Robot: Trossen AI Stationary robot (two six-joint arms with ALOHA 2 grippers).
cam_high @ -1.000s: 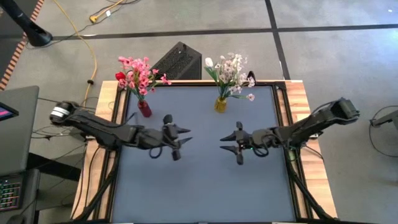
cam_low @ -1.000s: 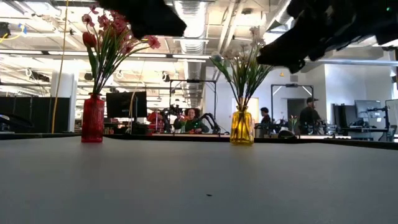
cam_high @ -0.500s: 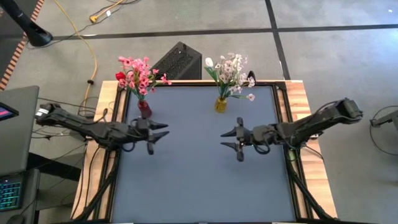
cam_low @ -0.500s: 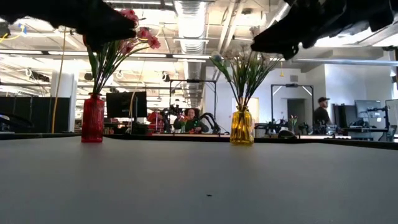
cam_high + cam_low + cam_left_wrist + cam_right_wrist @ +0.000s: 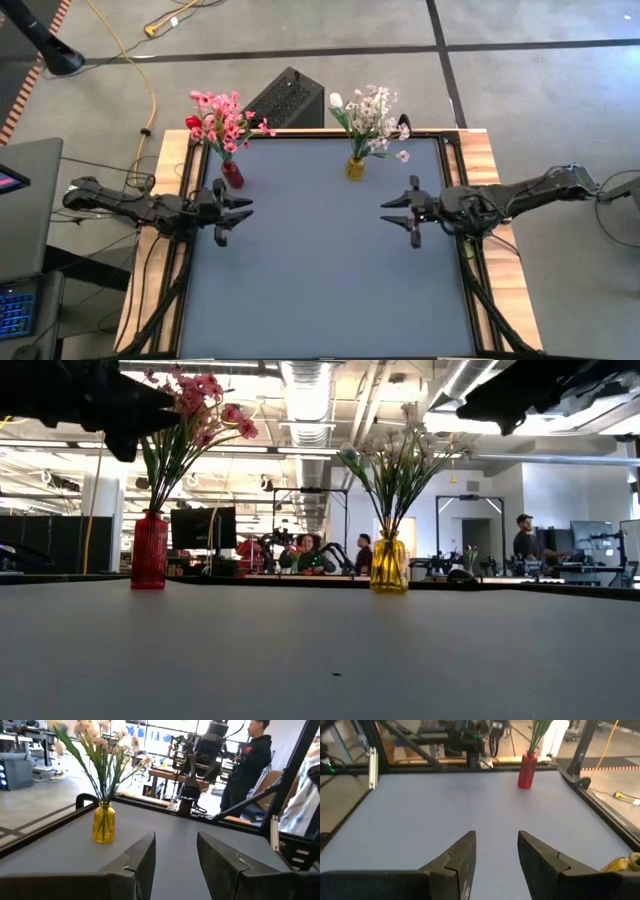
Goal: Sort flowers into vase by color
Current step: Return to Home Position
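Drawing farther apart, empty: left pincer [image 5: 247,207] and right pincer [image 5: 386,211].

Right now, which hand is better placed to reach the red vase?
Left. The left hand is open beside the red vase; the right hand is across the table, near the yellow vase.

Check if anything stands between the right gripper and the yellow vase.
Nothing visible does: only bare table lies between the open right gripper and the yellow vase. The left gripper waits open near the red vase.
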